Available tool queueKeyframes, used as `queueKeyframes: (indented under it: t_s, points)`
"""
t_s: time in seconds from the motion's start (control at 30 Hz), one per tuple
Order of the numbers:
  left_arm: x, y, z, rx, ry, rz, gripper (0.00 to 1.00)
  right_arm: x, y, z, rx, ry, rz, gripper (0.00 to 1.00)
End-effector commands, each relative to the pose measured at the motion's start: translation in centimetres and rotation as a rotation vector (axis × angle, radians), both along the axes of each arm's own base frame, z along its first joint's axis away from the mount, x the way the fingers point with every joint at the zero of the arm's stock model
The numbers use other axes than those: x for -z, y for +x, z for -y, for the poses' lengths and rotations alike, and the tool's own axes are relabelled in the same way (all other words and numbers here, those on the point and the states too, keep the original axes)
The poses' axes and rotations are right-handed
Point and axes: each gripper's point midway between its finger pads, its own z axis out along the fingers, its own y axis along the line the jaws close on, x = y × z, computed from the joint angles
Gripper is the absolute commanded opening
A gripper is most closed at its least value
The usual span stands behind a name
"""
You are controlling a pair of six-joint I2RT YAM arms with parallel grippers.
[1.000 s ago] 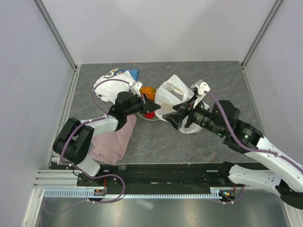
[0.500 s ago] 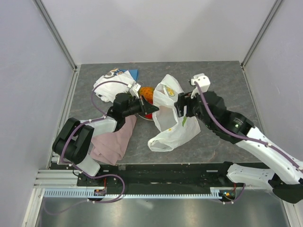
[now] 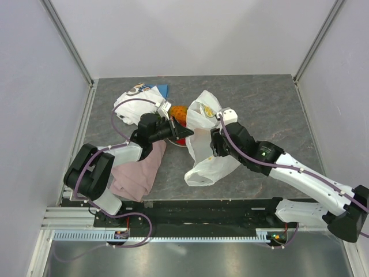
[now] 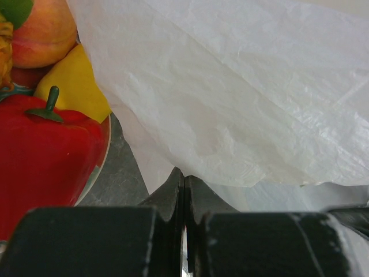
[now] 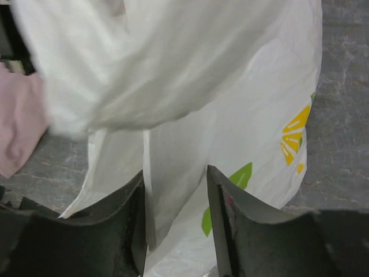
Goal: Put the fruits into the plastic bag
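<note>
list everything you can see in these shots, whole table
plastic bag: 1, white with lemon print, table centre
plate: 1, pale rim, left of bag
pepper: 1, red, on plate
peach: 1, orange-pink, on plate
mango: 1 seen, yellow, on plate
pineapple: 1, orange, plate's far side
white cloth: 1, far left
pink cloth: 1, near left
table: 1, grey
left gripper: black, shut on bag edge
right gripper: black, open, bag film between fingers
</note>
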Motion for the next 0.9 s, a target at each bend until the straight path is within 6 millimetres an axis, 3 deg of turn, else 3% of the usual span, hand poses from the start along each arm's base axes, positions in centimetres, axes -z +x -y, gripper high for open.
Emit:
queueKeyframes:
  t_s: [0.0,0.07,0.13,0.17,0.27,0.37,0.47,0.53,0.57,0.67,0.77,0.83,0.87]
  points:
    - [-2.1,-0.2,-0.4,0.009,-0.067,0.033,0.02,0.3,1.8,2.1,0.183,-0.036,0.032,0.37]
    - [-2.4,0.8,-1.9,-0.033,-0.099,0.038,0.02,-1.1,2.7,4.9,0.286,-0.054,0.079,0.17]
    - [-1.7,0.8,-3.1,-0.051,-0.120,0.002,0.01,-2.9,3.2,7.6,0.352,-0.042,0.103,0.06]
    - [-1.6,1.4,-4.0,-0.071,-0.123,-0.002,0.02,-3.5,4.0,9.9,0.422,-0.048,0.112,0.03]
    - [-1.1,1.8,-4.7,-0.076,-0.115,-0.012,0.02,-6.1,4.3,13.7,0.510,-0.063,0.164,0.00]
    - [-0.7,2.0,-4.9,-0.082,-0.106,-0.018,0.02,-7.8,4.1,15.2,0.546,-0.075,0.203,0.00]
    - [-1.5,1.9,-4.5,-0.051,-0.120,0.017,0.02,-8.0,3.7,14.9,0.528,-0.052,0.199,0.00]
    - [-2.6,1.4,-4.2,-0.012,-0.132,0.065,0.14,-7.5,3.5,14.2,0.498,-0.028,0.180,0.00]
    - [-3.2,1.3,-4.0,0.005,-0.133,0.090,0.39,-7.4,3.5,14.2,0.500,-0.022,0.177,0.00]
    - [-4.8,0.4,-3.6,0.031,-0.116,0.156,0.64,-7.0,3.2,15.3,0.556,-0.034,0.180,0.00]
    - [-6.4,0.0,-4.4,-0.024,-0.054,0.232,0.71,-7.3,2.8,16.7,0.624,-0.063,0.195,0.00]
    - [-6.6,0.7,-5.6,-0.109,0.013,0.283,0.73,-7.3,2.8,16.8,0.629,-0.061,0.195,0.00]
    - [-7.5,0.1,-6.4,-0.145,0.030,0.300,0.74,-7.2,2.8,16.8,0.630,-0.058,0.192,0.00]
